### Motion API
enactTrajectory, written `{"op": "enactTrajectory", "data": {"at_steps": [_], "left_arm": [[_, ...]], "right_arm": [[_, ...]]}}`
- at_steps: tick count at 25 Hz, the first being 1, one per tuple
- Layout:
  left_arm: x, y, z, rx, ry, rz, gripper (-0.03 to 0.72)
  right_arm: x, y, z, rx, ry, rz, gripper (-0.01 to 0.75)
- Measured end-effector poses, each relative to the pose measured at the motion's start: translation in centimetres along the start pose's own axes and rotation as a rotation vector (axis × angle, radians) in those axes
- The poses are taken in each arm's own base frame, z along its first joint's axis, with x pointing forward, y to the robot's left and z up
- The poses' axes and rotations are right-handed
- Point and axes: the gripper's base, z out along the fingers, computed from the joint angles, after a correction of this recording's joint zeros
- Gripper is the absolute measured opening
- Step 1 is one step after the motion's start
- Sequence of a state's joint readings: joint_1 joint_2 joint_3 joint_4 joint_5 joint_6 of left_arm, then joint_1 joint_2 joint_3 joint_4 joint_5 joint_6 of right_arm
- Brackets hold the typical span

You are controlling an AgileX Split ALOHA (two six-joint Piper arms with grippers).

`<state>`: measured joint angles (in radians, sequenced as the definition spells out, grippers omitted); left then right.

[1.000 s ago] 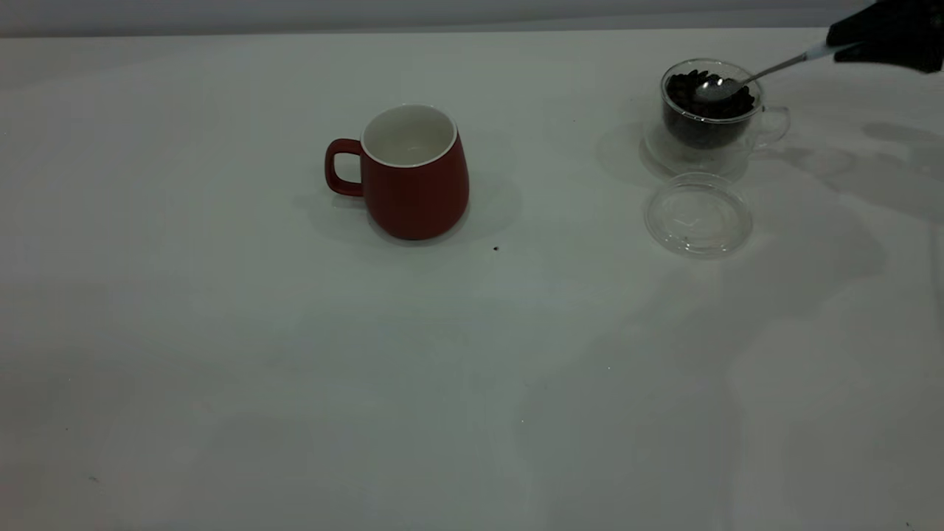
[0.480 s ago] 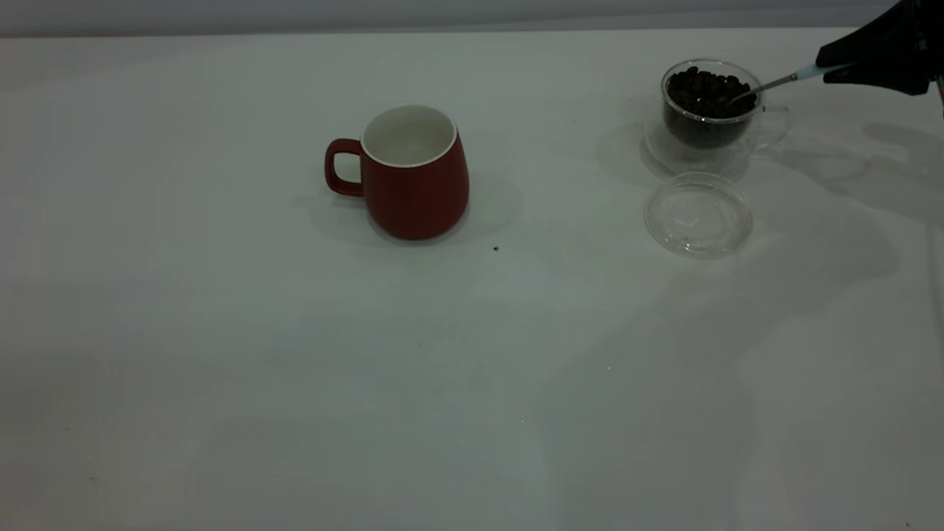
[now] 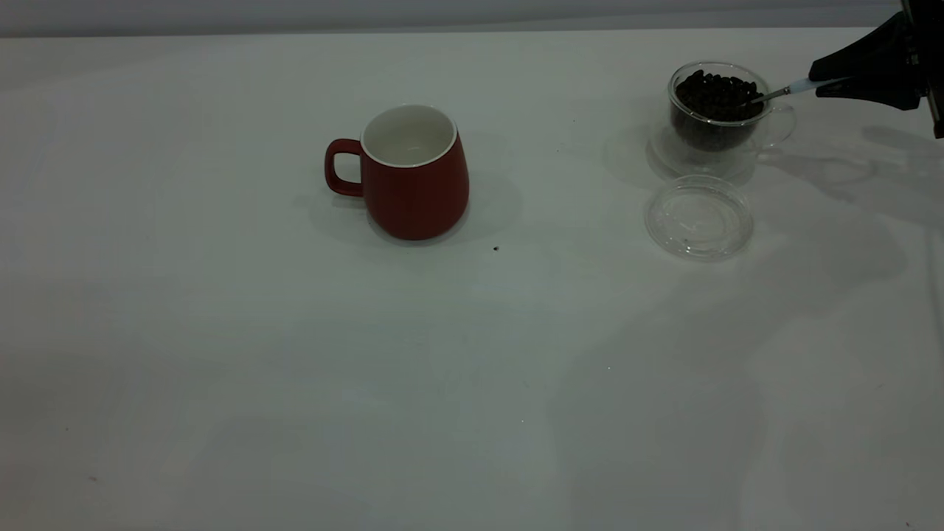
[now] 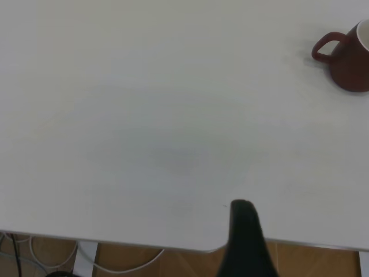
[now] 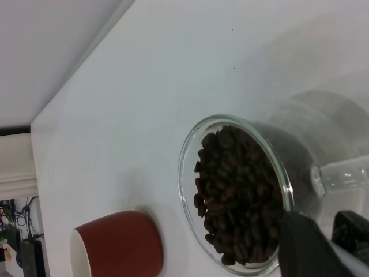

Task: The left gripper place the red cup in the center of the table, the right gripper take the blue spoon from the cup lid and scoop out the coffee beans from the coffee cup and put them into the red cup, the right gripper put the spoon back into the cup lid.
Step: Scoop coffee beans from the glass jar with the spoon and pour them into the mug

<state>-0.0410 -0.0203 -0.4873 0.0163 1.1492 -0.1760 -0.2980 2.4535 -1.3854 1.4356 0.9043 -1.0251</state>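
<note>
Spoon in the beans
We had the right gripper clamped on the spoon, bowl buried in the glass cup; left gripper's opening unclear

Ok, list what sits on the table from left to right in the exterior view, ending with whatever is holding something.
red cup → cup lid → coffee cup of beans → blue spoon → right end effector at the right edge, gripping the spoon handle.

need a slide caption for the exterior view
Right gripper digs the blue spoon into the glass coffee cup of beans; red cup waits mid-table.
</note>
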Motion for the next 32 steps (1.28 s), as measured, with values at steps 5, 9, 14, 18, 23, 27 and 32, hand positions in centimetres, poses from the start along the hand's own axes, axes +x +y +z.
{"op": "enactTrajectory", "data": {"at_steps": [5,9,14,18,23,27,32], "left_arm": [[0.0,0.0,0.0,0.000,0.000,0.000,0.587],[0.0,0.0,0.0,0.000,0.000,0.000,0.587],[0.0,0.0,0.0,0.000,0.000,0.000,0.587],[0.0,0.0,0.0,0.000,0.000,0.000,0.587],[0.0,0.0,0.0,0.000,0.000,0.000,0.587],[0.0,0.0,0.0,0.000,0.000,0.000,0.587],[0.0,0.0,0.0,0.000,0.000,0.003,0.587]], "right_arm": [[0.0,0.0,0.0,-0.002,-0.002,0.002,0.104],[-0.2,-0.2,-0.3,-0.010,-0.007,0.010,0.104],[-0.2,-0.2,-0.5,-0.017,-0.009,0.014,0.104],[-0.2,-0.2,-0.5,-0.024,-0.007,0.016,0.104],[-0.3,-0.2,-0.9,-0.057,-0.011,0.031,0.104],[-0.5,-0.4,-1.3,-0.064,-0.019,0.040,0.104],[-0.6,-0.6,-1.7,-0.071,-0.023,0.044,0.104]]}}
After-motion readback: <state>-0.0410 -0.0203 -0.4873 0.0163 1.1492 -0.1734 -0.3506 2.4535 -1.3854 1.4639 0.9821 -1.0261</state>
